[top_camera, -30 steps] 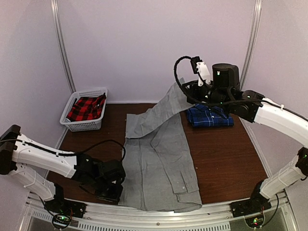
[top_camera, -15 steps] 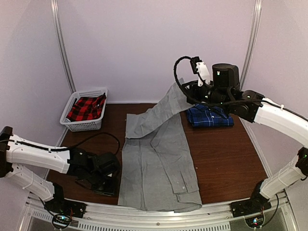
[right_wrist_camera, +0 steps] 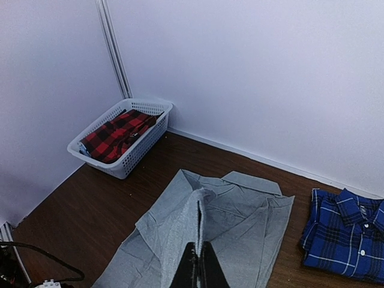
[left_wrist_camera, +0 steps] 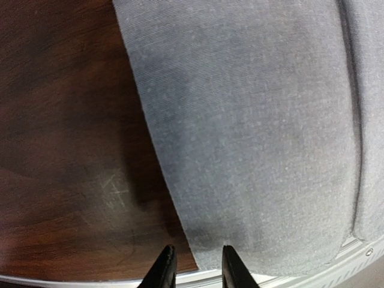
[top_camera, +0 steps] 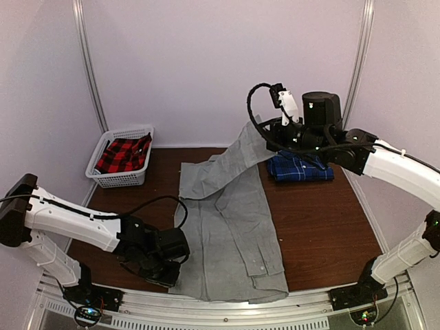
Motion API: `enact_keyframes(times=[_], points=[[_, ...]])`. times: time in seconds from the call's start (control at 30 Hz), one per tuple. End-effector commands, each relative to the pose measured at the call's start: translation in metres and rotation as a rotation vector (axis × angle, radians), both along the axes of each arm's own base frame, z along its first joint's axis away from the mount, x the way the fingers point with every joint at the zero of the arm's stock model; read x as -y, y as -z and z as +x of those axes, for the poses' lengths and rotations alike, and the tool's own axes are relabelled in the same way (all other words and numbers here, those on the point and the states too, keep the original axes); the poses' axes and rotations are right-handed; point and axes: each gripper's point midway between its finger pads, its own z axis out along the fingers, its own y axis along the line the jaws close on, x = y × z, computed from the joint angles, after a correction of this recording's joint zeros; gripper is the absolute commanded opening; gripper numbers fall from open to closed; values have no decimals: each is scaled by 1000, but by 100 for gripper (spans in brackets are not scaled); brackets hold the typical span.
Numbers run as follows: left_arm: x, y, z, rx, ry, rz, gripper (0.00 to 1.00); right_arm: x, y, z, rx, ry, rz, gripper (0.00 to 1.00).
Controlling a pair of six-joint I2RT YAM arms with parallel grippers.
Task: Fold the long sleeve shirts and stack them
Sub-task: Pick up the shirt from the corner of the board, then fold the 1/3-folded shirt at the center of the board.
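From above: found the plain light grey collared fabric shirt laid lengthwise down the middle of the dark brown wooden surface, hem towards the near edge. Saw the right jaws raised over the far right part, pinched on a sleeve or side panel and holding it up as a slanted sheet. Saw the left jaws low at the near left corner of the hem; could not tell their gap from here. Noted the folded dark blue plaid shirt with thin white lines at the far right, just beside the lifted cloth. Noted a white plastic lattice basket with a red-and-black plaid garment at the far left, well apart.

Through the left wrist camera: found the jaws narrowly apart, straddling the left edge of the grey shirt close to its hem, bare surface on the left. Saw no cloth clamped.

Through the right wrist camera: found the jaws closed tight on a ridge of grey cloth, the remainder draped down and spread below. Saw the blue plaid shirt at lower right and the basket far left.

Judged the step as the lengthwise fold of the grey shirt, stacking not yet begun. Judged the next move to call for a firm pinch of the hem corner by the left jaws, then an even carry of both held edges across, clear of the blue plaid shirt.
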Motion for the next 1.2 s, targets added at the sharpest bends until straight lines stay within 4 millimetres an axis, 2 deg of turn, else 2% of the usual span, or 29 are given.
enact_keyframes(times=[0.0,0.1,0.2,0.37,0.57,0.87,1.0,1.17], points=[[1,5,2,26,-20,31,28,5,-12,-9,11,-26,25,0],[11,10,-4,18,7,41,28,5,-9,-11,5,-29,25,0],[6,20,-11,2,13,76,27,5,-7,-12,-3,-35,29,0],[-16,27,-16,-6,-19,121,12,3,-6,-13,-7,-44,42,0],[-38,18,-9,40,-61,164,0,1,-4,-11,-11,-43,38,0],[-59,-1,10,97,-96,172,0,-1,-14,-5,10,-26,53,0],[-47,-15,17,124,-67,124,0,3,-20,0,29,9,42,0],[-7,-45,28,169,29,8,0,24,-35,9,82,123,24,0]])
